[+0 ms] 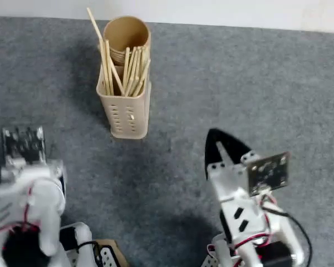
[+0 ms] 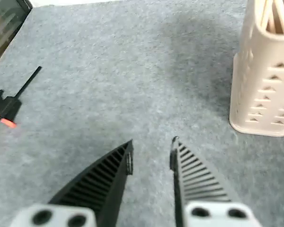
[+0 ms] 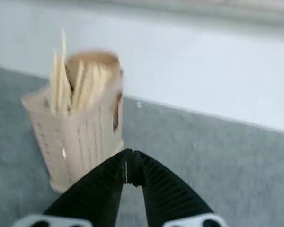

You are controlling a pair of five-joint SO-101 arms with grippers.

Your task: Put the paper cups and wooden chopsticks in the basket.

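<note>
Basket (image 1: 125,114) upright at 12 o'clock on table (image 1: 239,83). Paper cups (image 1: 126,34) nested inside, wooden chopsticks (image 1: 131,69) wedged beside them, leaning on rim, so nothing tips. Task looks done. Left pincer (image 2: 151,153) released, empty, at 8 o'clock. Right pincer (image 3: 132,164) clenched on nothing, at 5 o'clock. Both well apart from basket.

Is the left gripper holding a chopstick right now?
No, the left gripper is open and empty over the grey mat.

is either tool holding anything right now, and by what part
Nothing is held. The left tool is open and empty, the right tool shut on nothing; the paper cups and chopsticks stand in the basket.
</note>
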